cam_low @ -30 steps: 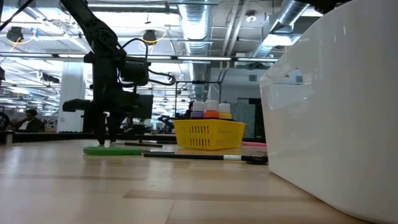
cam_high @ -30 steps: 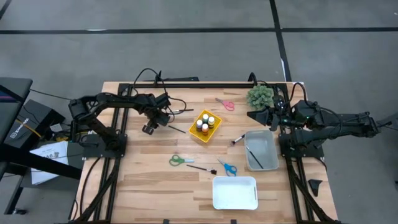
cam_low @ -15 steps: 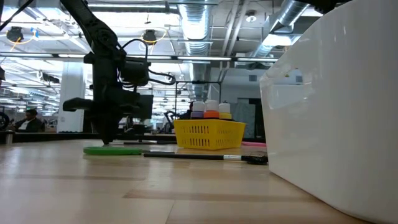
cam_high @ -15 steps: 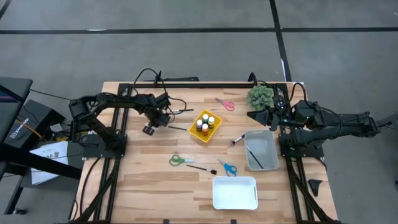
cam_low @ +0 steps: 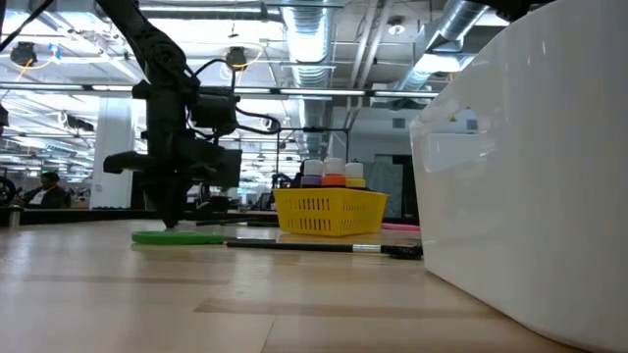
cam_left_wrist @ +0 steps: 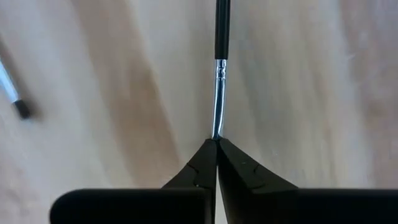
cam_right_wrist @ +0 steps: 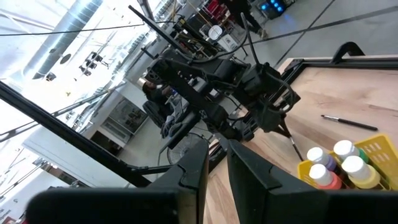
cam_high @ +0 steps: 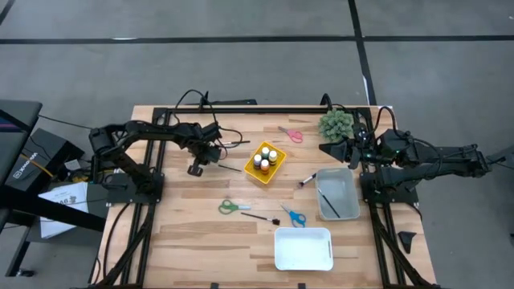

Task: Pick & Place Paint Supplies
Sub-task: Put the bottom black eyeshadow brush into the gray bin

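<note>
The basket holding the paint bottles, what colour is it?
Yellow. The basket shows best in the low view, with the paint bottles standing up out of it.

The left arm [cam_high: 148, 131] reaches from the table's left edge toward the middle, bent at the elbow, with its wrist turned down. The left gripper [cam_left_wrist: 216, 144] points at the table top, its two fingers pressed together. The right arm [cam_high: 438, 160] waits folded at the right edge; the right gripper [cam_right_wrist: 212, 148] has its fingers slightly apart.

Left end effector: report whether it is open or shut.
Shut on a brush. In the left wrist view the left end effector has its fingers meeting at the tip, pinching the brush's metal end just above the table.
</note>
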Controlling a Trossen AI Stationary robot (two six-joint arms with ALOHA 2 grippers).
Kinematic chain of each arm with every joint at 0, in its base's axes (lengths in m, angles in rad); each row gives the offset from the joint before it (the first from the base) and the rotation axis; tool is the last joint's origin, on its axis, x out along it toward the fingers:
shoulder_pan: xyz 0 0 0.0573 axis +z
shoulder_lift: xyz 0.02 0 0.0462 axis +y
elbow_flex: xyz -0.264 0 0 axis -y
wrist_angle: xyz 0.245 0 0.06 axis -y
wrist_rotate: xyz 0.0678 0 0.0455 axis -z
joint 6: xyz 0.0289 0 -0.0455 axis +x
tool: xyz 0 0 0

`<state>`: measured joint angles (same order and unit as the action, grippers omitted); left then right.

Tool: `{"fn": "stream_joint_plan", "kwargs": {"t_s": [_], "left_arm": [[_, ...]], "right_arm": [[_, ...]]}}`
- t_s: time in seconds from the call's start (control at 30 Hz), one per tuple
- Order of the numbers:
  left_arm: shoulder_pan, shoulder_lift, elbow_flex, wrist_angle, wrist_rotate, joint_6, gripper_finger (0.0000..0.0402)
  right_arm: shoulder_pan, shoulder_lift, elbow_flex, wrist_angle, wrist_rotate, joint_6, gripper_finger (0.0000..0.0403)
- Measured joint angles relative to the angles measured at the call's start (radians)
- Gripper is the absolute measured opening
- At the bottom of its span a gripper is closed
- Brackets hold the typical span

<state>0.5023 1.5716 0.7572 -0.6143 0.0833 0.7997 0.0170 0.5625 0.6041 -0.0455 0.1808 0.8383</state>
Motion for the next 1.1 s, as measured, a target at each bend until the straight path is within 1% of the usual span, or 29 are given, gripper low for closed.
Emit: {"fn": "stream_joint_plan", "kwargs": {"t_s": [0.13, 0.4, 0.6, 0.73, 0.8, 0.93, 1.1], "left_arm": [[-0.016, -0.039, -0.003, -0.01, 0.021, -0.046, 0.0], [-0.022, -0.191, -0.002, -0.087, 0.008, -0.084, 0.0], [-0.054, -0.322, -0.002, -0.091, 0.003, -0.198, 0.0], [-0.087, -0.387, -0.002, -0.061, 0.015, -0.344, 0.0], [-0.107, -0.411, -0.002, -0.011, 0.045, -0.43, 0.0], [-0.165, -0.439, -0.002, 0.136, 0.057, -0.605, 0.0], [-0.247, -0.439, -0.002, 0.389, 0.057, -0.806, 0.0]], "right_arm": [[0.0, 0.0, 0.0, 0.003, 0.0, 0.0, 0.0056], [0.0, 0.0, 0.0, 0.003, 0.0, -0.005, 0.0056], [0.0, 0.001, 0.0, 0.002, 0.0, -0.023, 0.0056], [0.0, 0.01, -0.001, 0.001, 0.0, -0.042, 0.0056], [0.0, 0.022, -0.001, 0.006, 0.0, -0.053, 0.0056], [0.0, 0.055, -0.001, 0.021, 0.0, -0.064, 0.0056], [0.0, 0.114, -0.001, 0.087, -0.023, -0.08, 0.0056]]}}
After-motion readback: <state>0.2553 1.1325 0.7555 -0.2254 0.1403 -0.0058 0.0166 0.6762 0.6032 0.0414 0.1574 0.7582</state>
